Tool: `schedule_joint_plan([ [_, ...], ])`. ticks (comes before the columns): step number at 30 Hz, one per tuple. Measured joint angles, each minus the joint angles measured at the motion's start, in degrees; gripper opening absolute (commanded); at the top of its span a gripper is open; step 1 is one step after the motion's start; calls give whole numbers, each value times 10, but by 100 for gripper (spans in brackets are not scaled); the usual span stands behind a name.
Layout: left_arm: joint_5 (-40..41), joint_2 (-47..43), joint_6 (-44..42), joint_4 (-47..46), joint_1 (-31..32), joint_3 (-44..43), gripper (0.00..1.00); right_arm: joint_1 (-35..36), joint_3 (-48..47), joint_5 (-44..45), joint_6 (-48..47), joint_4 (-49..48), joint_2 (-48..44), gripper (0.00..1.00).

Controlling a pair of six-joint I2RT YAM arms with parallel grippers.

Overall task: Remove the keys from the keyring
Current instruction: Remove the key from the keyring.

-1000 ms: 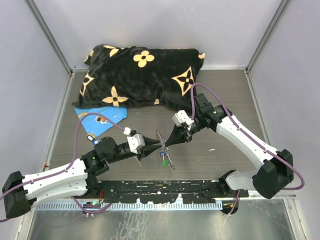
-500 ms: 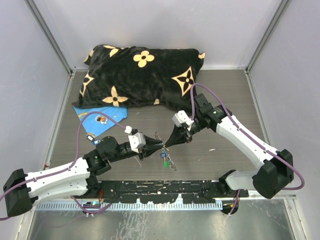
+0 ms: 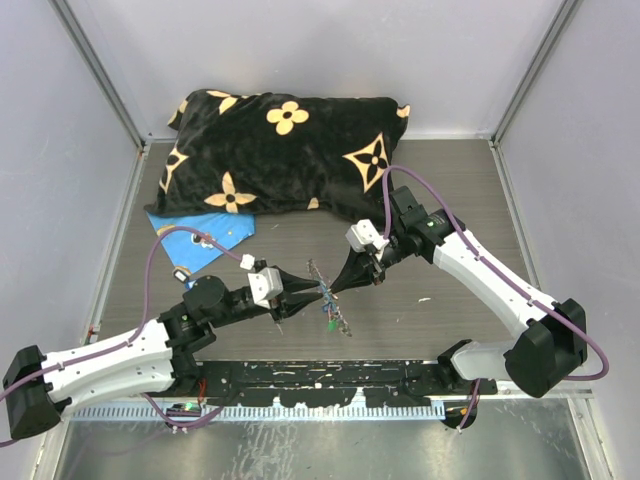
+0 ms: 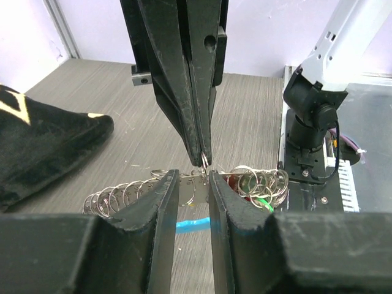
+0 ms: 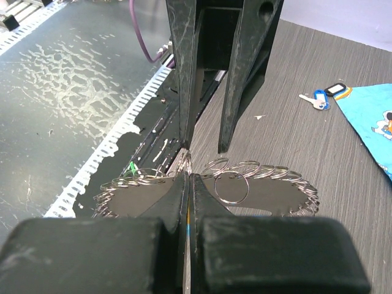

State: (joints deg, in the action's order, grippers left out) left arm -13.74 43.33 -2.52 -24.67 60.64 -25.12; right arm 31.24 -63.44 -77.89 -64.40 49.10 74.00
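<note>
The keyring (image 3: 328, 300) is a loop of small silver rings on a flat metal plate (image 4: 191, 185), held well above the table between the two arms. My right gripper (image 5: 188, 177) is shut on it and comes down from the top of the left wrist view, right gripper (image 4: 204, 159). My left gripper (image 4: 193, 184) faces it, jaws apart on either side of the plate's edge, with a gap showing. Tiny keys hang at one end: a red head (image 4: 233, 179) and a green one (image 4: 263, 199). They appear in the top view as coloured specks.
A black pillow (image 3: 280, 150) with tan flowers lies across the back. A blue printed sheet (image 3: 200, 238) sticks out from under it at the left. One loose blue-headed key (image 5: 317, 101) and a black tag (image 5: 335, 90) lie near that sheet. A black rail (image 3: 320, 385) runs along the near edge.
My left gripper's jaws have widened a little and its wrist has drawn back slightly to the left. The right gripper keeps its hold on the keyring in the same place.
</note>
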Motion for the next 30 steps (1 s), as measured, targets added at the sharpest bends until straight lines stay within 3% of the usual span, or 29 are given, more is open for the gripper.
schedule_joint_plan([
  [19,16,-13,1,2,0,9,27,-2,0,-1,0,1,0,1],
  [30,15,23,19,-4,0,9,27,-3,0,0,0,3,0,1],
])
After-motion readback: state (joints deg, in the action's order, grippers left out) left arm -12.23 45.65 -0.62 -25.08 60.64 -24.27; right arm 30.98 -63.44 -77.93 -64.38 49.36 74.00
